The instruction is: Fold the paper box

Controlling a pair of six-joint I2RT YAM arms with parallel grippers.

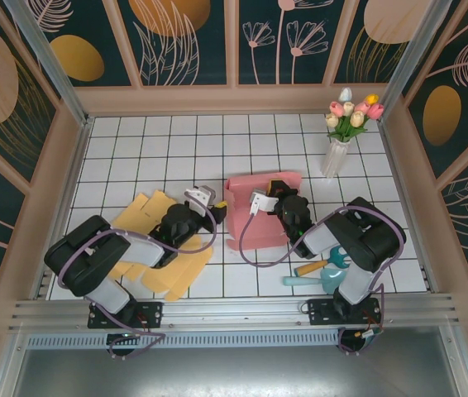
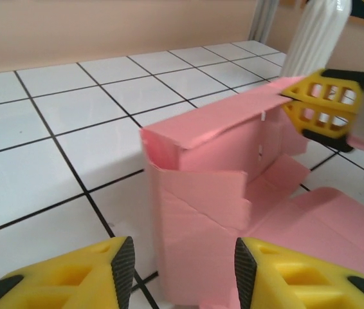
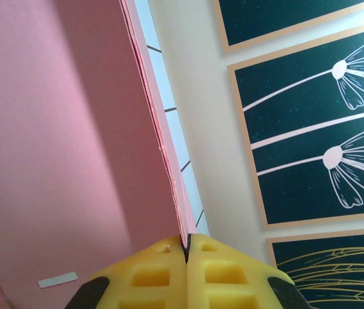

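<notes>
The pink paper box (image 1: 255, 225) lies half folded at the table's middle, its long wall raised and its base panel flat. In the right wrist view my right gripper (image 3: 187, 243) is shut on the top edge of the raised pink wall (image 3: 60, 129). The left wrist view shows those yellow fingers (image 2: 323, 103) pinching the wall's far end. My left gripper (image 2: 183, 270) stands open at the box's near end, with the upright pink end flap (image 2: 198, 206) between its pads. A gap shows beside the left pad (image 2: 123, 270). From above, the left gripper (image 1: 209, 198) is at the box's left side and the right gripper (image 1: 265, 195) over its top.
Flat yellow paper sheets (image 1: 147, 217) lie under the left arm. A white vase of tulips (image 1: 336, 153) stands at the back right, a little to the right of the box. A teal and orange tool (image 1: 321, 271) lies near the right arm's base. Walls enclose the tiled table.
</notes>
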